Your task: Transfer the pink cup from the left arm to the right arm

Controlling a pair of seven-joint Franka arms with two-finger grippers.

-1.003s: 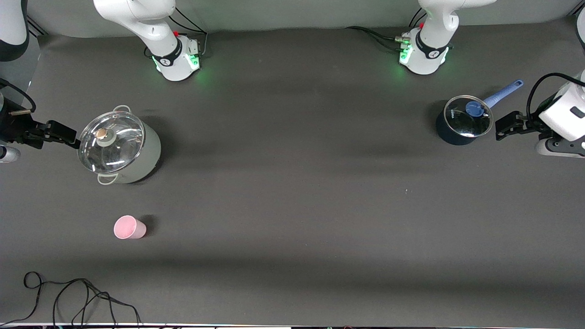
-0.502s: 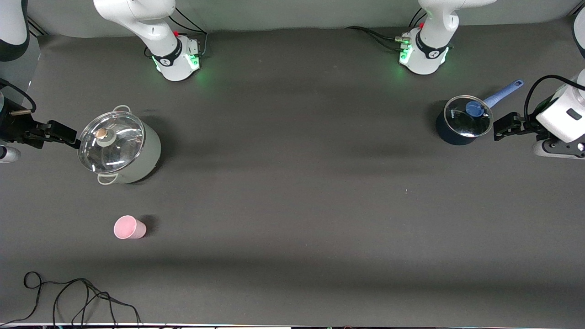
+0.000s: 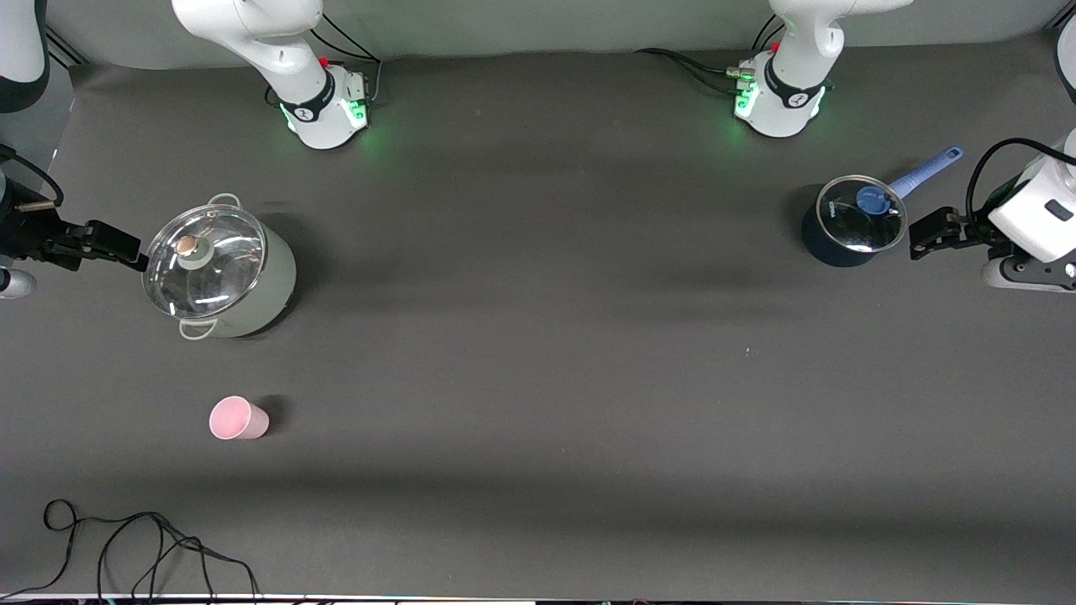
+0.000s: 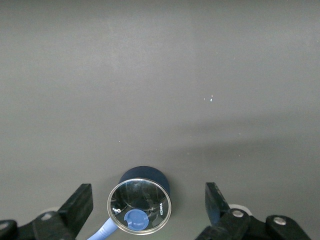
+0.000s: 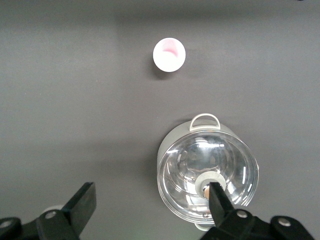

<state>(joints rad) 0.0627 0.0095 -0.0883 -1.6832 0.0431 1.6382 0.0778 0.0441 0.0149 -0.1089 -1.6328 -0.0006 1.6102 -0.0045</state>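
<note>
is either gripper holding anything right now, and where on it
Nothing is held. The left gripper hangs open over the blue saucepan, the right gripper open by the grey pot. The pink cup stands alone on the table.

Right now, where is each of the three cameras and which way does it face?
Front view: high across the table, facing both arm bases; shows the left gripper and right gripper.
Left wrist view: looks down on the blue saucepan between its open fingers.
Right wrist view: looks down on the big pot and pink cup; open fingers show.
Shared: front and right wrist views both show cup and pot.
</note>
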